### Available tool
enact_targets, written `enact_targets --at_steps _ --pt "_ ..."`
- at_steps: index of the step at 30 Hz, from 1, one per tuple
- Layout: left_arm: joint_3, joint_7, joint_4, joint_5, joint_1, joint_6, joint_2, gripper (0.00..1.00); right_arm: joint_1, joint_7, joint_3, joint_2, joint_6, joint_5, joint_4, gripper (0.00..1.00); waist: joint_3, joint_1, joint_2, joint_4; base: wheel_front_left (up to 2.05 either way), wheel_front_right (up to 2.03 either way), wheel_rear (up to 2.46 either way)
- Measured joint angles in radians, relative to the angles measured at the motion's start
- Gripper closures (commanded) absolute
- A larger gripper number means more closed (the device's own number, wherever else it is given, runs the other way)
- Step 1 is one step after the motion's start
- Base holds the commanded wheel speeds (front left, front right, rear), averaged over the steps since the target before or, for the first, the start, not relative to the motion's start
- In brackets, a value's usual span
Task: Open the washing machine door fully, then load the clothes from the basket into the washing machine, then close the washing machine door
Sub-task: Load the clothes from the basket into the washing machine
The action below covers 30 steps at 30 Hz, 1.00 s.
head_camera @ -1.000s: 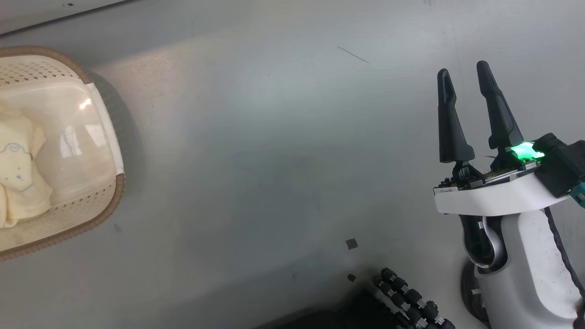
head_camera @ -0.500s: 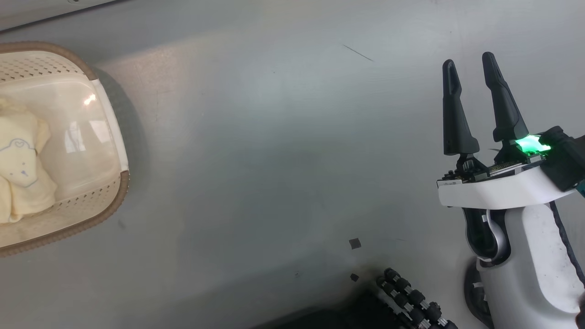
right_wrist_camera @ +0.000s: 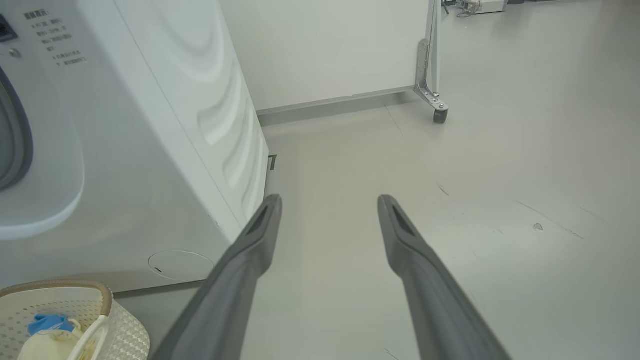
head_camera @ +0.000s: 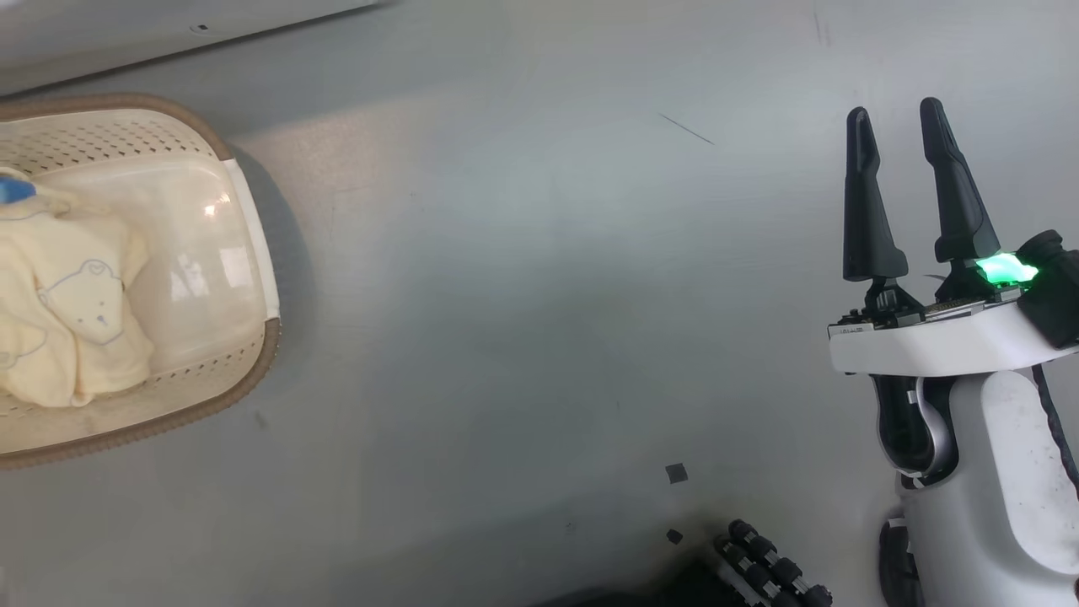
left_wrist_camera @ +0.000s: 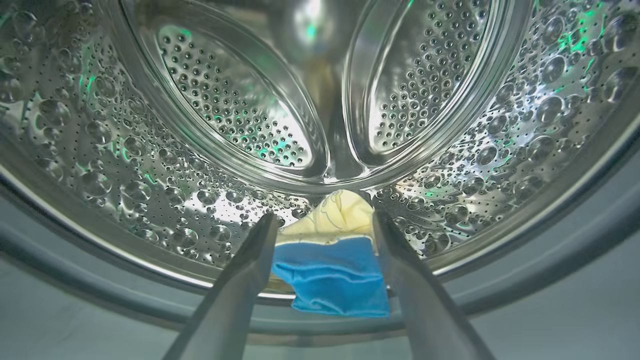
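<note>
Stage: loading, partway by my judgement.
Left pincer (left_wrist_camera: 322,215): you have it reached into the perforated steel drum (left_wrist_camera: 100,150) of the big white front-loading washing machine (right_wrist_camera: 125,150). Its two fingers stand wide apart, and a pale yellow garment with a bright blue cuff (left_wrist_camera: 330,270) lies between them. You cannot tell whether either finger touches the cloth, but it looks let go rather than pinched.
Why there: low at the drum mouth, so the cloth drops inside.
Cuff: hangs over the drum lip toward the grey rubber ring (left_wrist_camera: 590,225).
Right pincer (head_camera: 893,110): spread open and empty, held over the bare grey floor (head_camera: 539,295), likely to stay out of the other's way.
Source: a small cream perforated plastic basket with a brown rim (head_camera: 271,346) stands on the floor near the machine's lower corner. It holds soft pale yellow bear-print clothes (head_camera: 76,320), near enough to keep trips short.
Door: judged open, since your pincer is inside.
Risk: push the cuff deeper, or the door may trap it.
</note>
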Motion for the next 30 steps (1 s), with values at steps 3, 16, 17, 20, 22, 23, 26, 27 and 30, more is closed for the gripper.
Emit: enact_targets --at_steps 3,16,17,20,22,23,26,27,30 --pt "0.008 -0.058 -0.013 -0.012 0.054 0.003 -0.031 0.0 0.001 0.0 -0.009 -0.003 0.0 -0.002 0.004 0.0 -0.02 0.0 0.0 0.012 0.0 0.0 0.0" --pt "0.009 -0.2 -0.08 -0.042 0.343 -0.007 -0.148 0.0 0.051 0.0 -0.02 -0.039 0.0 -0.039 0.045 0.0 -0.137 0.0 0.0 0.078 0.0 0.0 0.0" --pt "0.002 -0.2 -0.088 -0.044 0.368 -0.007 -0.162 0.0 0.056 0.0 -0.023 -0.042 0.0 -0.04 0.049 0.0 -0.148 0.0 0.0 0.084 0.0 0.0 0.0" --pt "-0.015 -0.2 -0.112 -0.045 0.437 -0.008 -0.204 0.0 0.073 0.0 -0.027 -0.054 0.0 -0.05 0.061 0.0 -0.18 0.0 0.0 0.103 0.0 0.0 0.0" --pt "-0.017 -0.2 -0.131 -0.045 0.488 -0.008 -0.217 0.0 0.085 0.0 -0.025 -0.061 0.0 -0.055 0.069 0.0 -0.203 0.0 0.0 0.116 0.0 0.0 0.0" --pt "-0.018 -0.2 -0.138 -0.045 0.512 -0.008 -0.219 0.0 0.092 0.0 -0.024 -0.063 0.0 -0.056 0.073 0.0 -0.214 0.0 0.0 0.122 0.0 0.0 0.0" --pt "-0.021 -0.2 -0.176 -0.036 0.583 -0.006 -0.227 0.0 0.112 0.0 -0.02 -0.065 0.0 -0.063 0.083 0.0 -0.25 -0.0001 0.0 0.139 0.0 0.0 0.0" --pt "-0.024 -0.199 -0.197 -0.026 0.603 -0.006 -0.235 0.0 0.119 0.0 -0.018 -0.065 0.0 -0.064 0.086 0.0 -0.262 -0.0001 0.0 0.145 0.0 0.0 0.0" --pt "-0.039 -0.199 -0.249 -0.007 0.654 -0.005 -0.249 0.0 0.14 0.0 -0.013 -0.067 0.0 -0.072 0.095 0.0 -0.298 0.0 0.0 0.162 0.0 0.0 0.0"
